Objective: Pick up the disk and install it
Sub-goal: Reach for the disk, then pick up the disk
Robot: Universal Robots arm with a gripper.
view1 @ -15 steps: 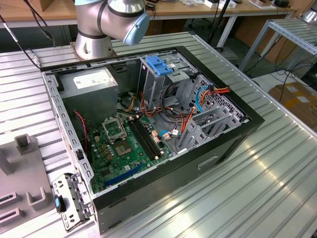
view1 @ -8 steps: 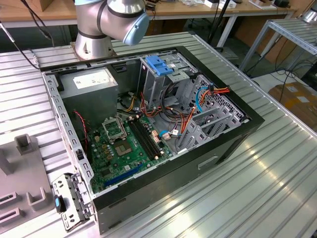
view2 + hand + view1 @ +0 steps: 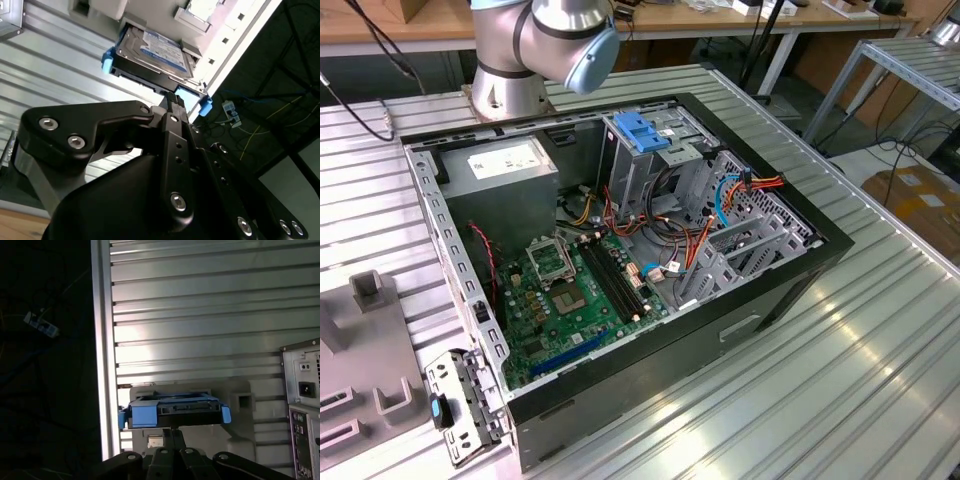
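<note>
The disk (image 3: 152,52) is a grey drive with a white-blue label in a bright blue carrier rail. It rests in a pale grey holder (image 3: 235,397) on the ribbed metal table, close to the table's edge. In both wrist views my gripper (image 3: 171,98) is right at the middle of the disk's near edge (image 3: 172,412). Its black fingers (image 3: 172,436) are drawn together with no gap showing between them. I cannot tell whether their tips touch the disk. In the exterior view the arm's base (image 3: 535,55) stands behind the open computer case (image 3: 620,250).
The case lies open on the table with its motherboard (image 3: 570,290), cables and a grey drive cage with a blue handle (image 3: 640,140). The case's back panel (image 3: 302,405) is near the holder. Part of the grey holder block (image 3: 365,350) is at the exterior view's left.
</note>
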